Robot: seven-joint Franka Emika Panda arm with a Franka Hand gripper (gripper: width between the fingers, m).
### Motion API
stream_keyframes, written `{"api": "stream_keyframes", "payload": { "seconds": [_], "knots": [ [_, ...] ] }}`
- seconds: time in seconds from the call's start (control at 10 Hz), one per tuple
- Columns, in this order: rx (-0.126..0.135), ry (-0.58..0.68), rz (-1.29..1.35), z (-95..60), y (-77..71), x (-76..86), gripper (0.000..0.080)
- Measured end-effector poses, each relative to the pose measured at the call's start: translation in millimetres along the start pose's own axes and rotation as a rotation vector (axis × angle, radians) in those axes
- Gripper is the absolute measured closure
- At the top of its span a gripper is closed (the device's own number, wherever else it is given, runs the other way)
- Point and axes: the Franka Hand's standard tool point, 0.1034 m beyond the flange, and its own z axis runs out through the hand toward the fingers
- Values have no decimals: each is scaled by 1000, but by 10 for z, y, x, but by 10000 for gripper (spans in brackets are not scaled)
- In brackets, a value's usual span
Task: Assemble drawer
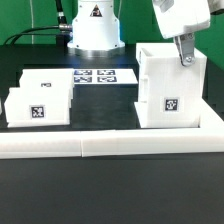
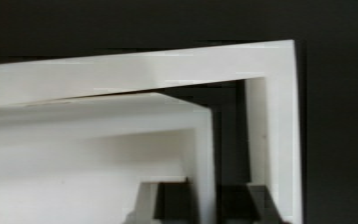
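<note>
The drawer's large white housing [image 1: 168, 88] stands upright at the exterior view's right, its tag facing the camera. Two small white trays [image 1: 40, 100] sit close together at the exterior view's left, one with a tag on its front. My gripper [image 1: 184, 58] comes down from above onto the housing's top near edge, toward the right. In the wrist view, the gripper [image 2: 202, 192] has its dark fingers [image 2: 169, 202] on either side of a thin white housing wall [image 2: 204, 150], and the wall fills the gap between them. The housing fills the lower left of that view.
The long low white border rail [image 1: 110, 146] runs across the front of the black table. The marker board [image 1: 97, 76] lies flat behind the trays, in front of the robot's white base [image 1: 92, 30].
</note>
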Motion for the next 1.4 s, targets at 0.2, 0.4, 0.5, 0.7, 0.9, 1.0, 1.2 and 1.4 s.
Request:
{"api": "stream_keyframes", "payload": {
  "seconds": [0.2,0.4,0.5,0.7,0.9,1.0,1.2,1.4],
  "knots": [
    [20,-4,-16,44,-174,-12,745],
    [38,-10,-13,82,-339,-37,744],
    [39,-14,-13,103,-402,-60,742],
    [39,-15,-20,102,-440,-65,742],
    [40,-14,-34,101,-441,-56,742],
    [40,-14,-39,104,-437,-58,696],
    [39,-14,-47,105,-435,-58,513],
    [39,-14,-53,106,-434,-58,208]
  ]
}}
